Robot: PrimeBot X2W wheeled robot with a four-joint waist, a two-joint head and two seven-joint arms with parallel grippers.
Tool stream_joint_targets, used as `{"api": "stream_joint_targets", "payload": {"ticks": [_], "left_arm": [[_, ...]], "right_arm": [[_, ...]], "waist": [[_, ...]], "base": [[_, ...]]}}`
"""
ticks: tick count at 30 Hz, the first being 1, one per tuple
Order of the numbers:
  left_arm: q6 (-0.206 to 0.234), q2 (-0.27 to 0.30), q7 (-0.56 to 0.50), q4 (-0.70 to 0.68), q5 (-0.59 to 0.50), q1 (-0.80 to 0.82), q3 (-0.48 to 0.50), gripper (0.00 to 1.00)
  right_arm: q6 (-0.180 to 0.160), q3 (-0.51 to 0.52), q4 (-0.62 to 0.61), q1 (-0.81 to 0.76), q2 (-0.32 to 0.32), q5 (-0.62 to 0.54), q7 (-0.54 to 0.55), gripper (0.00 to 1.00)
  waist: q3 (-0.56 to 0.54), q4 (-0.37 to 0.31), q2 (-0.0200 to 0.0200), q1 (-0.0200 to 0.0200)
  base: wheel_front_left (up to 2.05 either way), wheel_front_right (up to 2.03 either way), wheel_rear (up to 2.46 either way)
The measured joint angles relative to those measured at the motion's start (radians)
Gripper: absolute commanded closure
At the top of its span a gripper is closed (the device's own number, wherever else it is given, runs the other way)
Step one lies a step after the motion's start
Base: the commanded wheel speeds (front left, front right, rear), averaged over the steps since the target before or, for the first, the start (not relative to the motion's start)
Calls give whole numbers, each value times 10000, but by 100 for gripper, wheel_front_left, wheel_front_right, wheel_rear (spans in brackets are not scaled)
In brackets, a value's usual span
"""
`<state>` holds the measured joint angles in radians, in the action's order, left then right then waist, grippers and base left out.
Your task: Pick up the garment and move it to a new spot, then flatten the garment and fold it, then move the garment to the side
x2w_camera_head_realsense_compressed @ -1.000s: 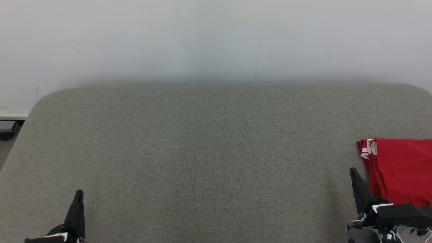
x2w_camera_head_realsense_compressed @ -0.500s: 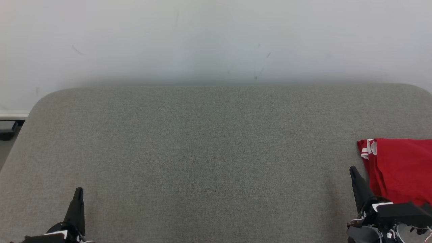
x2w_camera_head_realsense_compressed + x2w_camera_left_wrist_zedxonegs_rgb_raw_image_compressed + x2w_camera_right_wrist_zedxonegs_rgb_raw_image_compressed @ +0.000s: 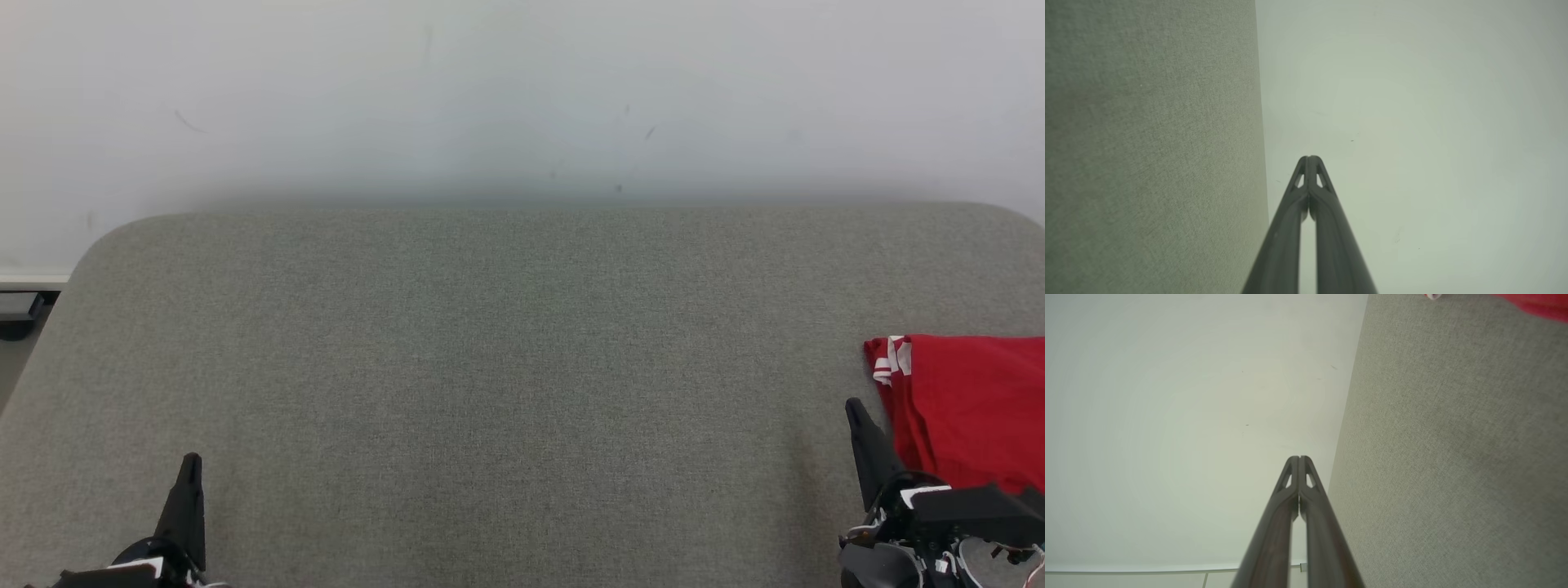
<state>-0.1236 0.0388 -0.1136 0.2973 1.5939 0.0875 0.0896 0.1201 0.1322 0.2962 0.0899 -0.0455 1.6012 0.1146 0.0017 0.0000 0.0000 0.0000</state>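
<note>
At the lower left of the head view the left pincer (image 3: 190, 469) hangs over the near edge of the grey fabric worktop (image 3: 522, 343), its two dark fingers pressed together into one point and holding nothing. Its own wrist view shows the tips meeting with no gap, the worktop on one side and the pale wall (image 3: 1412, 122) ahead. The wide middle of the worktop lies between the two arms. Further right, the right pincer (image 3: 854, 408) is likewise narrowed to a closed point with nothing in it, and its wrist view shows the tips shut together. It stands just beside the left edge of the red garment (image 3: 971, 400); whether it touches the cloth I cannot tell. The garment, with white stripes at its far left corner, lies flat on the far right of the worktop as a compact layered packet with a straight left edge, and the picture's right border cuts it off. Judging by that shape and place, folding looks finished and the last step, moving the garment to the side, seems done or nearly so. The next move probably calls for little: draw the right pincer off without snagging the folded edge, and keep both pincers clear of the cloth
</note>
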Motion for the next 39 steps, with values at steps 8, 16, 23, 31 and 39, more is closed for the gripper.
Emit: {"api": "stream_joint_targets", "payload": {"ticks": [8,16,23,31,39], "left_arm": [[0,-2,0,2,0,0,0,100],[0,-2,0,4,0,0,0,100],[0,-2,0,4,0,0,0,100],[0,-2,2,6,0,0,0,100],[0,-2,2,6,0,0,0,100]], "right_arm": [[0,0,0,0,0,2,-2,100],[0,0,0,0,0,2,-2,100],[0,0,0,0,0,2,-2,100],[0,0,2,0,0,2,-2,100],[0,0,2,0,0,2,-2,100]], "waist": [[0,0,0,0],[0,0,0,0],[0,0,0,0],[0,0,0,0],[0,0,0,0]], "base": [[0,0,0],[0,0,0],[0,0,0],[0,0,0],[0,0,0]]}}
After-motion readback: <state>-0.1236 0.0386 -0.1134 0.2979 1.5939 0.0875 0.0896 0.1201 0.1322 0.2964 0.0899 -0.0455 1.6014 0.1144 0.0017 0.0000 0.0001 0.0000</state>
